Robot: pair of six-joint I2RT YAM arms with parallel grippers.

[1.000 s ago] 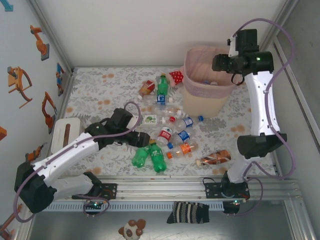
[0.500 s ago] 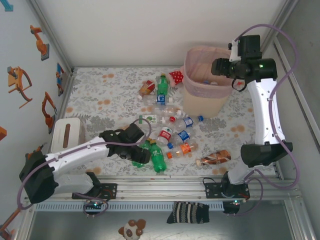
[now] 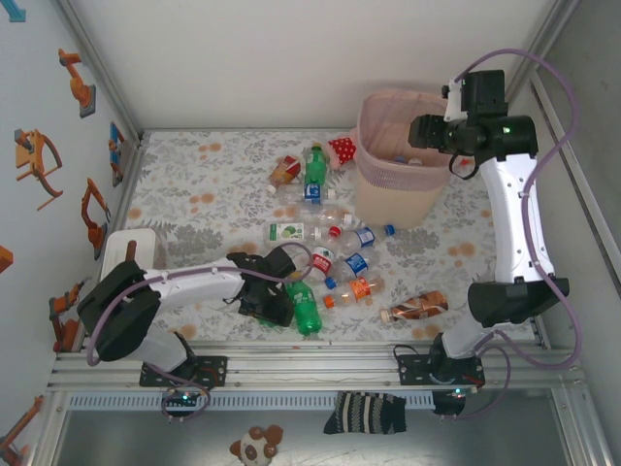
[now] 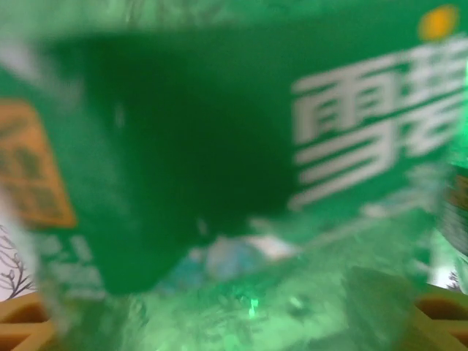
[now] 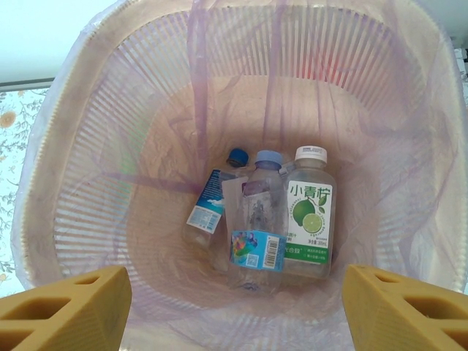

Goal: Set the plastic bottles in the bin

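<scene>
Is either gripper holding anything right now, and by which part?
Right gripper: open above the pink mesh bin, holding nothing. Left gripper: around a green plastic bottle's labelled middle; whether it grips cannot be told.

Top cam overlooks the whole table [image 3: 194, 184] from above the near edge, bin [image 3: 398, 199] included. Right wrist cam peers straight down into that bin; left one's blurry-close on a green bottle [image 4: 183, 146].

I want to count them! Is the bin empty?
Not empty. Three bottles lie at the bottom of the bin.
</scene>
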